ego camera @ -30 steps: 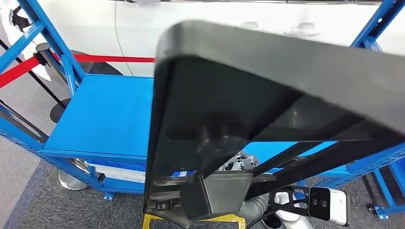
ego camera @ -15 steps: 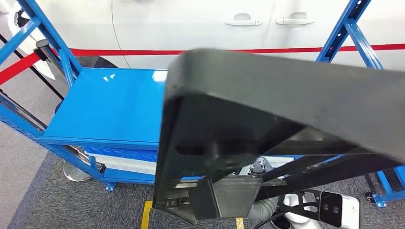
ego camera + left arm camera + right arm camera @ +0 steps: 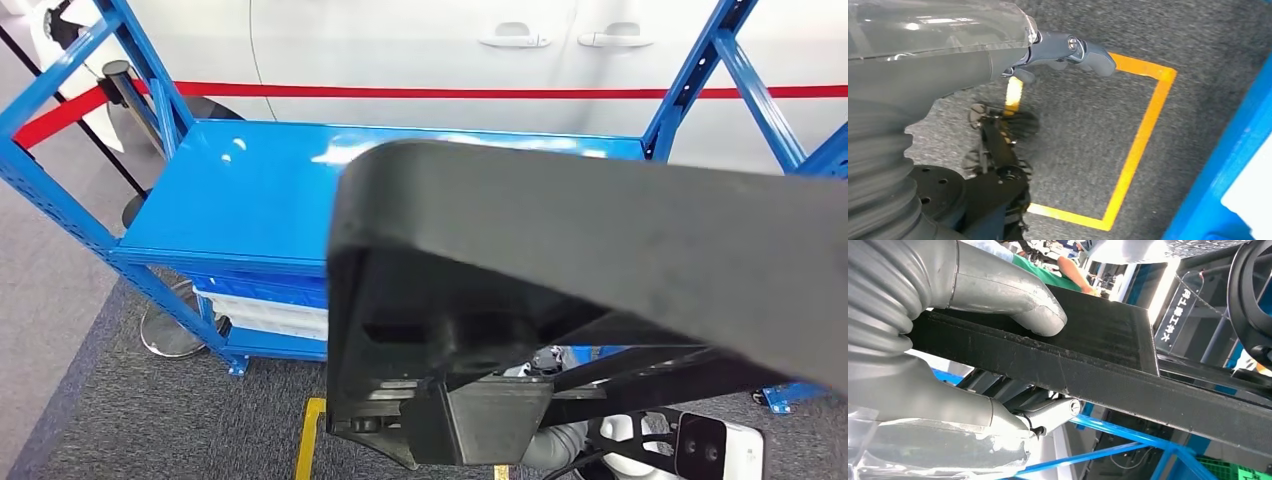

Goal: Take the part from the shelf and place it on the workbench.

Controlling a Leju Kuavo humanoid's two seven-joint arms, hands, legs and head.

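The robot carries the part (image 3: pixel 600 240), a large flat black panel with ribs and brackets on its underside, held high and close to its head so that it spans much of the head view, over the blue shelf (image 3: pixel 230 200) in front of it. In the right wrist view the right hand (image 3: pixel 998 355) clasps the panel's edge, the thick thumb (image 3: pixel 1033 315) pressed on one face and the fingers (image 3: pixel 1048 412) wrapped under the other; that clamp across the slab probably keeps so wide a load from tipping. The left hand (image 3: pixel 1068 52) hangs over the grey carpet beside an orange floor marking (image 3: pixel 1143 135), holding nothing, its fingers loosely bent and apart; it likely hangs free because the one grasp is carrying the load alone. The shelf's top deck lies bare and glossy, with white bins on the level below. Behind it a red barrier band (image 3: pixel 400 92) runs across a white car (image 3: pixel 420 40). No workbench is visible, so the placing is judged not yet done
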